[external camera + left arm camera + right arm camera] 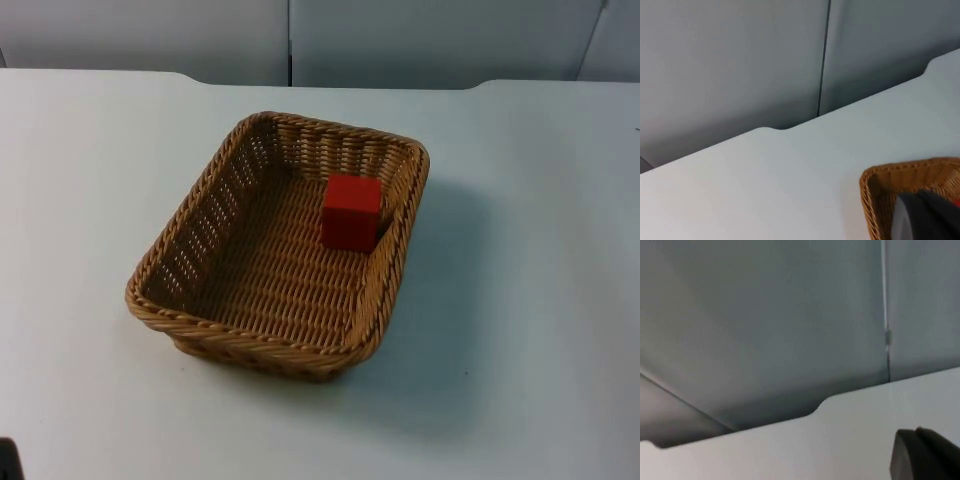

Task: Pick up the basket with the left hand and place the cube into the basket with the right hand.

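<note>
Looking down from the top view, the wicker basket (277, 245) sits flat on the white tabletop (530, 330) with the red cube (351, 212) already inside, tucked against its right wall near the far corner. So the placing looks done, and what remains, I judge, is only for both arms to pull back and wait. From the left wrist view, a corner of the basket (900, 185) lies just beyond the left end effector (926, 217), a sliver of red behind its dark fingertip; apart or together, I cannot tell. From the right wrist view, the right end effector (922, 455) hangs over bare tabletop facing the grey partition wall (765, 330), its state likewise unclear.
</note>
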